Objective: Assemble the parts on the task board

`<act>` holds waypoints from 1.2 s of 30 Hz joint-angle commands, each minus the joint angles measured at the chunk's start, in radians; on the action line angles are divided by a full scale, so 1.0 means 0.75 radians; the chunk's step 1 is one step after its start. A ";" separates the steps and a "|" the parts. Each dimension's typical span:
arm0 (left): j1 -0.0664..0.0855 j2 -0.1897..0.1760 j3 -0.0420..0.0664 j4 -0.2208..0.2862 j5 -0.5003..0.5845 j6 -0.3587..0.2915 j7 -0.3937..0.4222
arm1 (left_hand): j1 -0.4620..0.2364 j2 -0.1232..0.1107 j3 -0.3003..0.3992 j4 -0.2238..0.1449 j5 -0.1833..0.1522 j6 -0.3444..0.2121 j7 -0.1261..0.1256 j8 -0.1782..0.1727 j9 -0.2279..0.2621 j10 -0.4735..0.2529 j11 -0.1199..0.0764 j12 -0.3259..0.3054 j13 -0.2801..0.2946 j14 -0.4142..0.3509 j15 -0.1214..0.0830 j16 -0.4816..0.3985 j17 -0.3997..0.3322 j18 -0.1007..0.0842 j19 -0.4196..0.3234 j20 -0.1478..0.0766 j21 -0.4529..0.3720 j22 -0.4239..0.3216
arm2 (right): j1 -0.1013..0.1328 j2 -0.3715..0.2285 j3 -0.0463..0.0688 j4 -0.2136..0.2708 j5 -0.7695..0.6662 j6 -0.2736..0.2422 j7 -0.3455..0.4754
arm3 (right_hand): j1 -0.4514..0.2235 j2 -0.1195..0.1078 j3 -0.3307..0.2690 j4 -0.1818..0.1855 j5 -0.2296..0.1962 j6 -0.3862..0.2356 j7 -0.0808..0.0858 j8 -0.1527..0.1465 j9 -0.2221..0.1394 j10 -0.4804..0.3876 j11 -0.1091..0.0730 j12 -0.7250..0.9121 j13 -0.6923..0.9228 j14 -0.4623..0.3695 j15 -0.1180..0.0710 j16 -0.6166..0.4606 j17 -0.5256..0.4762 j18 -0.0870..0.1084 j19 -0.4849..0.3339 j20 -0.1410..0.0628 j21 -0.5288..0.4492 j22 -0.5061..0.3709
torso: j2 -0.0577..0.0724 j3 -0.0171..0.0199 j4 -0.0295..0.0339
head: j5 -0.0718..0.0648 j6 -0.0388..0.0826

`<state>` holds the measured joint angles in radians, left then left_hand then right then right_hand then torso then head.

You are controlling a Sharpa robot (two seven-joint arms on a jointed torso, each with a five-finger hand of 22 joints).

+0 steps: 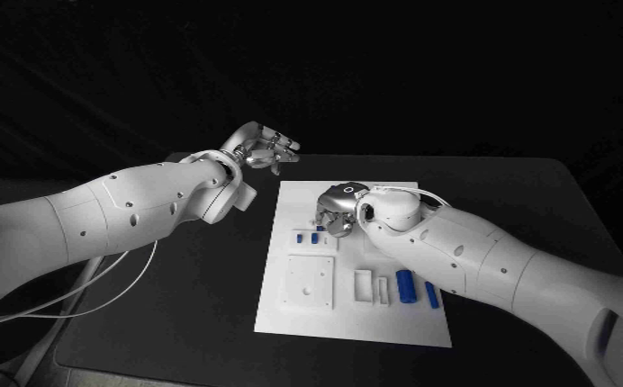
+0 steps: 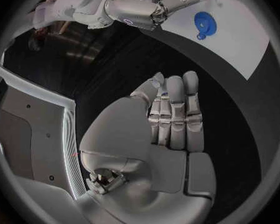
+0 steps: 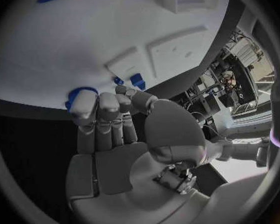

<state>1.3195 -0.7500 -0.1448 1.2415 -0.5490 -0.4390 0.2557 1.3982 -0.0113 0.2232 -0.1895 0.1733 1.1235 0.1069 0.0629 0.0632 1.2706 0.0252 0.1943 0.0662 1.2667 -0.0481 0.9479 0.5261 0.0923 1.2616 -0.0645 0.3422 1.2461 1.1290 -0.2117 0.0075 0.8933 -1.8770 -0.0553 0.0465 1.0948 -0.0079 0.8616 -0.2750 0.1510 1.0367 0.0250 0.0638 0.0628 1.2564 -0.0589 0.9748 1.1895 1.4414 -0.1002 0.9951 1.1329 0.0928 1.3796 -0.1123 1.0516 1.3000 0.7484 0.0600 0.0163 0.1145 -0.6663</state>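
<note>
Here | left hand (image 1: 264,148) fingers empty, curled close together | right hand (image 3: 109,134) fingers on round blue part (image 3: 77,95), grip unclear

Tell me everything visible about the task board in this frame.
The task board is a flat white rectangular plate lying on the black table, its long side running away from the robot. Raised white blocks and slotted frames sit on its near half, with small blue parts beside them. The right hand hovers over its far end, fingers curled near a blue part; contact is unclear. The left hand is off the board.
</note>
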 commanded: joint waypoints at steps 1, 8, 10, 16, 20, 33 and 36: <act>0.004 0.000 0.001 0.004 0.020 -0.017 0.015 | -0.010 0.002 -0.001 0.011 0.006 -0.011 0.004 0.000 0.001 -0.004 0.006 -0.005 -0.001 0.008 0.005 -0.007 0.002 -0.001 0.008 -0.002 -0.007 -0.002 | -0.001 0.002 -0.001 -0.001 -0.034 -0.010 0.008 | -0.011 -0.001 0.006 -0.002 -0.001 -0.002 0.002 -0.004 -0.001 0.010 -0.004 0.010 0.000 0.013 -0.004 0.005 0.011 -0.019 0.029 -0.001 -0.044 0.052 | 0.000 0.0007 -0.0022 | 0.002 -0.004; 0.005 0.003 0.001 -0.004 0.023 -0.013 0.012 | -0.012 0.002 -0.001 0.014 0.006 -0.015 0.005 0.000 0.001 -0.006 0.008 -0.005 -0.001 0.008 0.006 -0.011 0.002 -0.001 0.011 -0.001 -0.011 -0.002 | -0.001 0.001 -0.002 -0.003 -0.036 -0.016 0.009 | -0.011 0.004 0.015 -0.004 -0.014 -0.006 0.000 -0.003 -0.001 0.005 -0.005 0.011 -0.002 0.011 -0.005 0.001 0.014 -0.022 0.057 -0.003 -0.120 0.136 | 0.002 0.0006 -0.0035 | 0.003 -0.007; 0.006 0.004 0.001 -0.007 0.024 -0.012 0.011 | -0.012 0.002 -0.001 0.016 0.005 -0.018 0.006 0.000 0.000 -0.007 0.008 -0.004 0.000 0.009 0.006 -0.012 0.002 0.000 0.012 -0.001 -0.012 -0.002 | -0.002 0.002 -0.002 -0.004 -0.035 -0.026 0.012 | -0.010 0.005 0.015 -0.004 -0.015 -0.011 -0.002 -0.003 -0.001 0.004 -0.005 0.011 -0.003 0.012 -0.005 0.003 0.015 -0.023 0.063 -0.004 -0.134 0.147 | 0.003 0.0009 -0.0031 | 0.005 -0.008; 0.008 0.007 0.001 -0.010 0.025 -0.008 0.010 | -0.012 0.002 -0.001 0.016 0.005 -0.018 0.006 0.000 0.000 -0.007 0.008 -0.004 0.000 0.009 0.006 -0.012 0.002 0.000 0.012 -0.001 -0.012 -0.002 | -0.005 0.006 -0.003 -0.004 -0.034 -0.077 0.011 | -0.011 0.008 0.017 -0.003 -0.030 -0.028 -0.016 -0.003 -0.001 0.004 -0.010 0.011 -0.004 0.011 -0.009 0.001 0.015 -0.024 0.066 -0.006 -0.139 0.148 | 0.004 0.0020 -0.0006 | 0.009 -0.013; 0.010 0.010 0.001 -0.009 0.025 -0.004 0.010 | -0.012 0.002 -0.001 0.016 0.005 -0.018 0.006 0.000 0.000 -0.007 0.008 -0.004 0.000 0.009 0.006 -0.012 0.002 0.000 0.012 -0.001 -0.012 -0.002 | -0.006 0.010 -0.003 -0.007 -0.035 -0.085 0.008 | -0.011 0.008 0.023 -0.004 -0.037 -0.022 -0.014 -0.003 -0.001 0.004 -0.010 0.012 -0.003 0.012 -0.009 0.003 0.016 -0.025 0.068 -0.008 -0.142 0.149 | 0.007 -0.0004 0.0018 | 0.007 -0.012; 0.017 0.015 0.001 -0.005 0.025 0.002 0.009 | -0.007 0.000 0.001 0.025 0.005 -0.021 0.006 0.000 0.000 -0.011 0.008 0.000 0.000 0.011 0.007 -0.020 0.007 0.000 0.018 -0.001 -0.027 0.004 | -0.007 0.015 -0.004 -0.005 -0.035 -0.045 0.017 | -0.013 0.014 0.031 -0.005 -0.058 -0.025 -0.021 -0.002 -0.001 -0.002 -0.012 0.012 -0.004 0.009 -0.010 0.002 0.017 -0.027 0.068 -0.010 -0.148 0.149 | 0.009 -0.0013 -0.0011 | 0.015 -0.019; 0.018 0.015 0.001 -0.004 0.025 0.002 0.008 | -0.006 -0.001 0.002 0.026 0.005 -0.021 0.006 0.000 0.000 -0.012 0.009 0.000 -0.001 0.011 0.007 -0.022 0.008 0.000 0.019 -0.001 -0.029 0.005 | -0.008 0.015 -0.006 -0.006 -0.035 -0.030 0.020 | -0.014 0.015 0.033 -0.006 -0.059 -0.022 -0.019 -0.003 -0.001 -0.004 -0.011 0.014 -0.004 0.007 -0.010 0.003 0.018 -0.028 0.067 -0.010 -0.150 0.149 | 0.008 -0.0014 -0.0019 | 0.014 -0.020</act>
<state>1.3300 -0.7408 -0.1450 1.2355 -0.5386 -0.4402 0.2546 1.3982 -0.0113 0.2244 -0.1755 0.1732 1.1137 0.1114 0.0629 0.0632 1.2668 0.0289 0.1943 0.0662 1.2690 -0.0458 0.9363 0.5302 0.0907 1.2706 -0.0662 0.3260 1.2493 1.1240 -0.2020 0.0038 0.8884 -1.8914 -0.1032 0.0490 1.0891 -0.0023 0.8806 -0.2773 0.1122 1.0224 0.0111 0.0638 0.0630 1.2579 -0.0644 0.9803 1.1879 1.4453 -0.1037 0.9951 1.1447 0.0832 1.4240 -0.1214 0.9428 1.3078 0.7545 0.0591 0.0151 0.1251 -0.6809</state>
